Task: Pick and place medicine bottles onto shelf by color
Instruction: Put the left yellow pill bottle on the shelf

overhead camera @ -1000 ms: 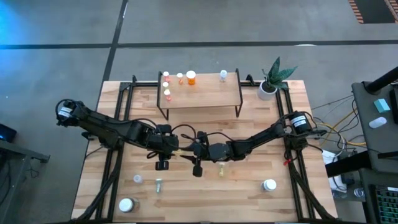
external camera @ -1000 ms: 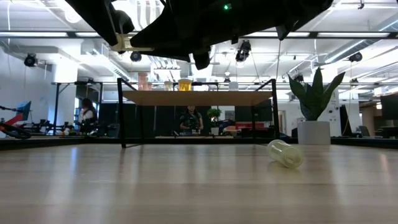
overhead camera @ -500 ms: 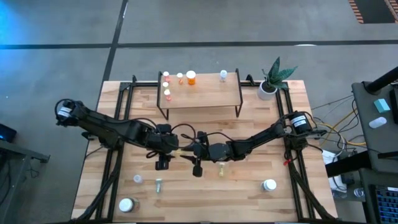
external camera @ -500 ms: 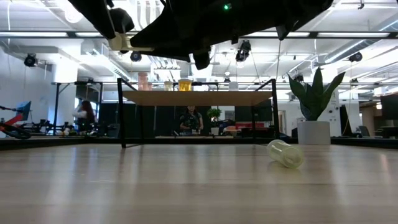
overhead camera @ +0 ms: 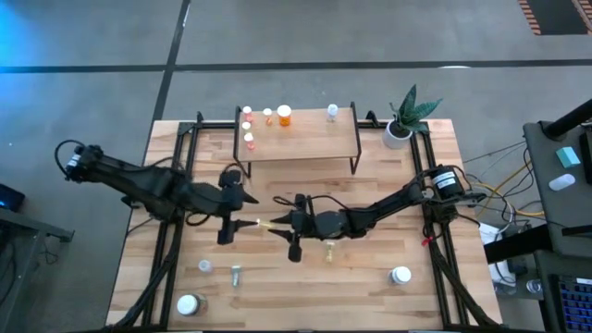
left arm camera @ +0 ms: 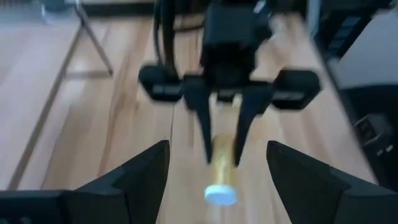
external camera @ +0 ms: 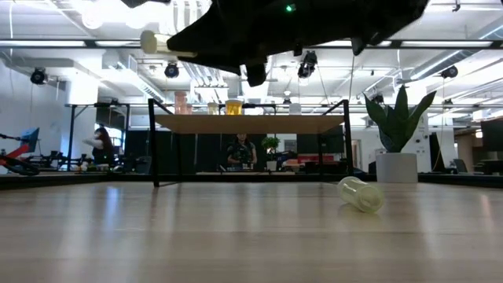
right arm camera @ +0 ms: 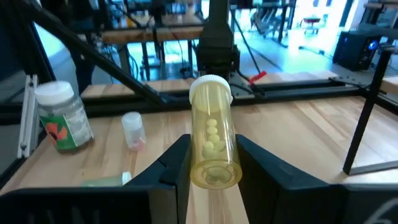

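**High view: one yellow bottle in hand, about half of the sorting still ahead**

High view, table centre: the right gripper (overhead camera: 274, 225) is clamped on a translucent yellow pill bottle with a white cap (overhead camera: 264, 224), carried lying flat, well above the wooden table (overhead camera: 407, 305), cap towards nine o'clock. The left gripper (overhead camera: 242, 225) sits just off that cap with its fingers spread and nothing between them.

At twelve o'clock from the grippers stands the low light-wood shelf on black legs (overhead camera: 314, 143). It carries six small bottles along its far edge and left end, among them an orange white-capped bottle (overhead camera: 284, 116) and a clear vial (overhead camera: 332, 112). By my judgement roughly half the job is done.

Five bottles remain on the tabletop: a small vial (overhead camera: 204, 266), a greenish bottle lying down (overhead camera: 235, 275) and a large white-capped jar (overhead camera: 188, 304) at seven o'clock, a pale yellow bottle on its side (overhead camera: 329, 252) at five, and another white-capped jar (overhead camera: 400, 275) farther right.

The right wrist view shows a green-and-orange label on a clear jar (right arm camera: 61, 118); no writing on it can be read.
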`<action>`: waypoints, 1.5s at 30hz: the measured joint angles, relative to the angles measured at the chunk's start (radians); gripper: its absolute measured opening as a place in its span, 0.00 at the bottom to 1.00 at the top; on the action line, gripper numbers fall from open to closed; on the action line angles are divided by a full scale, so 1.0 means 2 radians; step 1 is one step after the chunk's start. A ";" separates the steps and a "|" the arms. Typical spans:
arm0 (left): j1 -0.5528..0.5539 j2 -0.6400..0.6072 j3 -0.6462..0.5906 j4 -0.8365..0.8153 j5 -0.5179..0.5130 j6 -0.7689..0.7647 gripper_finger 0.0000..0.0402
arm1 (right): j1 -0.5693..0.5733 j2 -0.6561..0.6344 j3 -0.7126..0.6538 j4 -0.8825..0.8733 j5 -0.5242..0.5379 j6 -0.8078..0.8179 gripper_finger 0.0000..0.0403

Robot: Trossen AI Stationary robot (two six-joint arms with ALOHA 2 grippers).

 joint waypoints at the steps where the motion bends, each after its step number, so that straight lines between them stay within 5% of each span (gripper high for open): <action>1: -0.002 -0.011 -0.011 0.019 0.000 0.008 0.63 | 0.000 0.000 -0.008 0.018 -0.003 0.000 0.25; 14: -0.004 -0.045 -0.163 0.292 -0.002 0.166 0.63 | -0.015 -0.001 -0.093 0.230 -0.104 0.058 0.25; 37: -0.036 -0.017 -0.151 0.261 0.009 0.209 0.63 | -0.015 -0.003 -0.093 0.243 -0.122 0.066 0.26; 45: -0.044 0.013 -0.151 0.263 -0.038 0.257 0.62 | -0.015 -0.003 -0.093 0.246 -0.123 0.074 0.25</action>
